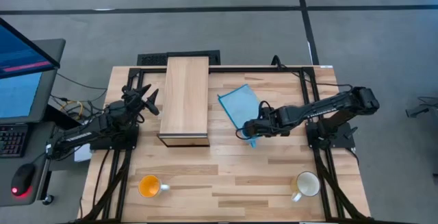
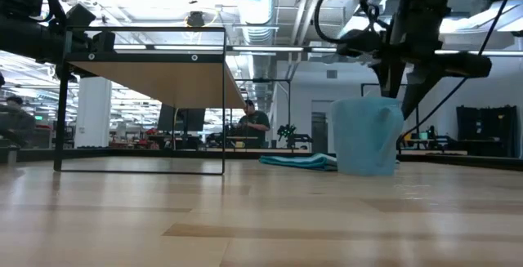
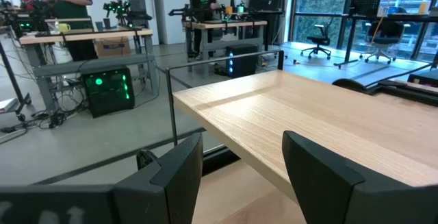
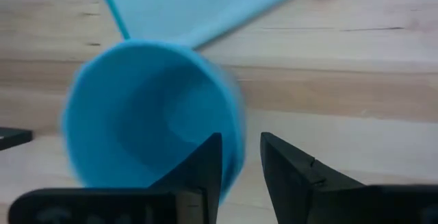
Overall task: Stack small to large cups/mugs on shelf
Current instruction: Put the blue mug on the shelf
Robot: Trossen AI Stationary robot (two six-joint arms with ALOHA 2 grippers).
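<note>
Orange mug [image 1: 149, 185] first, nearest the camera's edge of the tabletop [image 1: 226, 176] — you'll find it well clear of the shelf [image 1: 185, 99], off its darker front edge and to the left. Your left pincer [image 1: 146, 99] waits just beside the shelf's left flank, fingers spread and empty. The shelf's long axis runs front to back, and its top is bare. Right of the shelf, beyond the blue sheet [image 1: 239, 103], your right pincer [image 4: 239, 162] has one finger inside the light-blue mug [image 4: 147, 111] and one outside — straddling the rim, though whether it grips yet isn't clear. From there the shelf lies leftward, and the right arm is much the nearer. The cream mug [image 1: 306, 184] sits farthest right, near the front edge.
</note>
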